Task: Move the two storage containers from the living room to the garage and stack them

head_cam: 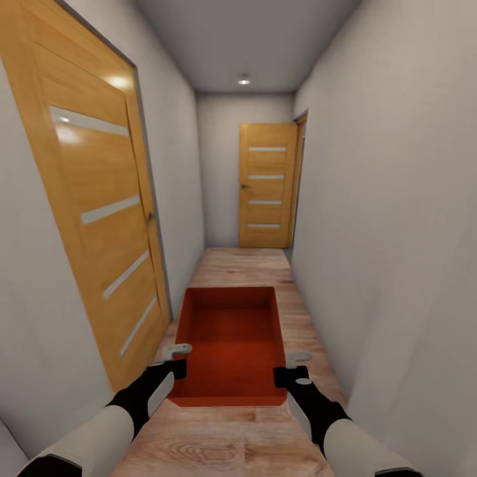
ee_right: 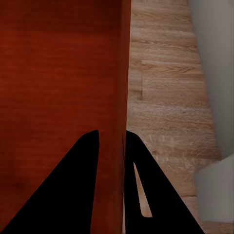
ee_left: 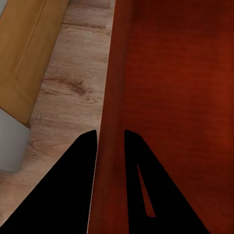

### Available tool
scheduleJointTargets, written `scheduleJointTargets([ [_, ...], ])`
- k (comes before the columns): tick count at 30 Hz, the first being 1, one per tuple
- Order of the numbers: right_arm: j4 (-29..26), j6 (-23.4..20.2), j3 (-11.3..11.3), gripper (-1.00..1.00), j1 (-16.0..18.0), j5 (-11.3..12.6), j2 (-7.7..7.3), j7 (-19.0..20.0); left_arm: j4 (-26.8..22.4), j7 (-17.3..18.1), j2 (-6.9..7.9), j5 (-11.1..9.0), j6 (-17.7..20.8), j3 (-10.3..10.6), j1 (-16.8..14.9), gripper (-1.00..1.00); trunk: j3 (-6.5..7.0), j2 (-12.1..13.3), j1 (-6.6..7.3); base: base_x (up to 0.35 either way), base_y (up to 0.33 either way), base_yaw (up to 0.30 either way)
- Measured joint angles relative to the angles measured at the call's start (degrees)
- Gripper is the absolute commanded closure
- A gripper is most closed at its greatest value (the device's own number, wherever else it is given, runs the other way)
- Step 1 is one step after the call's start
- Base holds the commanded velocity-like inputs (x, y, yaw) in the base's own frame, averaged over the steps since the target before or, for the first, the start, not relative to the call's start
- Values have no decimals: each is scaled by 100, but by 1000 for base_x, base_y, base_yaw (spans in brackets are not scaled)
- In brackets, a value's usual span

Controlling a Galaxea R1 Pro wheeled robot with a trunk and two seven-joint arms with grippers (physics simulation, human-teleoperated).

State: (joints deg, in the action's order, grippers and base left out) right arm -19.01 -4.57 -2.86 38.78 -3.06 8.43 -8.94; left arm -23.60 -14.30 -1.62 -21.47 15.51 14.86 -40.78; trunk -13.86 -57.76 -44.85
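I am holding one orange-red open-topped storage container [head_cam: 232,344] level in front of me, above the light wood floor of a narrow hallway. My left gripper [head_cam: 177,361] is shut on its left wall near the close corner. The left wrist view has that wall pinched between the black fingers [ee_left: 73,185], with the container's inside [ee_left: 170,97] beside them. On the opposite side, my right gripper [head_cam: 291,370] is shut on the right wall. The right wrist view has this wall between the fingers [ee_right: 151,195], beside the container's inside [ee_right: 58,87]. The container is empty.
A tall wooden door [head_cam: 99,212] with glass strips lines the left wall close by. Another like it [head_cam: 267,195] stands open at the hallway's far end, with a door frame [head_cam: 299,179] on the right. A plain grey wall [head_cam: 397,232] runs close on the right. Wood plank floor [head_cam: 245,262] stretches ahead.
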Motion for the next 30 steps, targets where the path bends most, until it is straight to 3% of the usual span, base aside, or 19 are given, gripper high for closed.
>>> scheduleJointTargets([
  [30, 0, -7, 1, 100, 0, -4, 0, 0, 8, 6, 0, 2, 0, -1, 0, 100, 0, 0, 0, 322, 0, 0],
])
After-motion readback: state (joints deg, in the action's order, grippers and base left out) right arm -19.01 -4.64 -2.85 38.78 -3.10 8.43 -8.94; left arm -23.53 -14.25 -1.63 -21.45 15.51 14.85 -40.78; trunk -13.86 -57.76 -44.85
